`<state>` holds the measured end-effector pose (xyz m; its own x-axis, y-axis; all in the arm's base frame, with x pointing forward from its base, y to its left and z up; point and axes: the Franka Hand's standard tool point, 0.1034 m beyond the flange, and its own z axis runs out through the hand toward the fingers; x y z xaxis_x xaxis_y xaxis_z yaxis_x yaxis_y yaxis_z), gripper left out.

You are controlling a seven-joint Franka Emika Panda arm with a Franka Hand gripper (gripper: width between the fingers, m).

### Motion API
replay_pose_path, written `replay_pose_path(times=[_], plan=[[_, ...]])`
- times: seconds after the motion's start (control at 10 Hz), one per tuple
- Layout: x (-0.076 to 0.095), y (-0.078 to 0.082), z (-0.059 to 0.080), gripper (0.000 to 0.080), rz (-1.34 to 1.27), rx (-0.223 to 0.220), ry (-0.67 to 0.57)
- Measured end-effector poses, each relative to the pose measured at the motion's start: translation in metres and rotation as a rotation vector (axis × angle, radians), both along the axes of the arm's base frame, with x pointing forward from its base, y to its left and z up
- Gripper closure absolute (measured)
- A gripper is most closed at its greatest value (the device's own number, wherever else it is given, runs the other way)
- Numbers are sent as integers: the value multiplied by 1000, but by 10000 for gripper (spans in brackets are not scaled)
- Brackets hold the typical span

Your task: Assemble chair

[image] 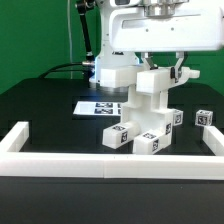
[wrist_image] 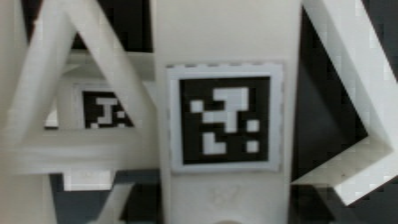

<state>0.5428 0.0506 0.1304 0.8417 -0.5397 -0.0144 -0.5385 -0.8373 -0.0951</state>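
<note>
The chair (image: 145, 120) stands half built in the middle of the black table: white blocky bars and legs stacked together, with black-and-white tags on their low faces. My gripper (image: 160, 66) comes down from above and is shut on the topmost level bar (image: 152, 88). The wrist view is filled by that white bar (wrist_image: 222, 60), and its tag (wrist_image: 224, 117) faces the camera. A second tagged piece (wrist_image: 107, 108) lies behind it, between slanted white bars. My fingertips are not clearly visible there.
A small loose tagged block (image: 205, 117) sits at the exterior view's right. The marker board (image: 93, 106) lies flat behind the chair. White border rails (image: 110, 166) fence the front and both sides. The arm's base (image: 112, 72) stands at the back.
</note>
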Motion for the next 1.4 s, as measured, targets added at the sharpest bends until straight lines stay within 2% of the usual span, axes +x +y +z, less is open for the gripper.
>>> replay_pose_path(times=[1.4], plan=[[-1,1,0,508,-2,0,-5]])
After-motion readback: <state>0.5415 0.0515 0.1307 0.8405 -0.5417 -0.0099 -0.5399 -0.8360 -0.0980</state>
